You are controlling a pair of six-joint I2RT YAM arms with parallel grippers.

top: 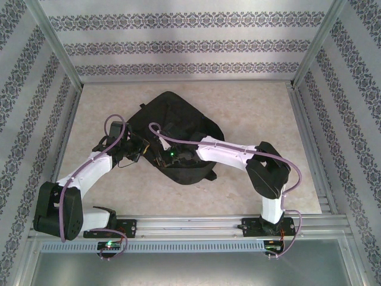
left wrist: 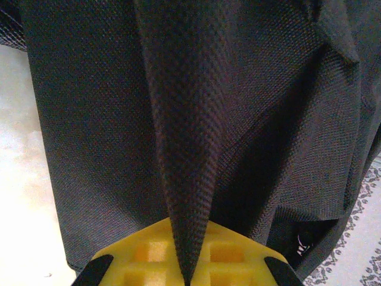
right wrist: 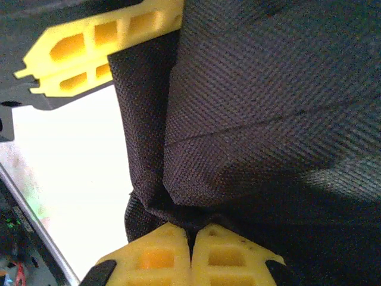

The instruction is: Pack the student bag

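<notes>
Fabric of the student bag (top: 178, 122) is sitting pinched in both claws. The left gripper (left wrist: 187, 279) is squeezing a raised fold of the black cloth between its closed yellow fingers (left wrist: 149, 253). The right gripper (right wrist: 191, 241) is pressing its fingers together on a bunched edge of the cloth, as far as the close view is showing. The bag is lying in the middle of the table (top: 262, 107), between the two arms.

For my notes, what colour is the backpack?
The backpack is black, woven fabric; left wrist view shows it best.
</notes>
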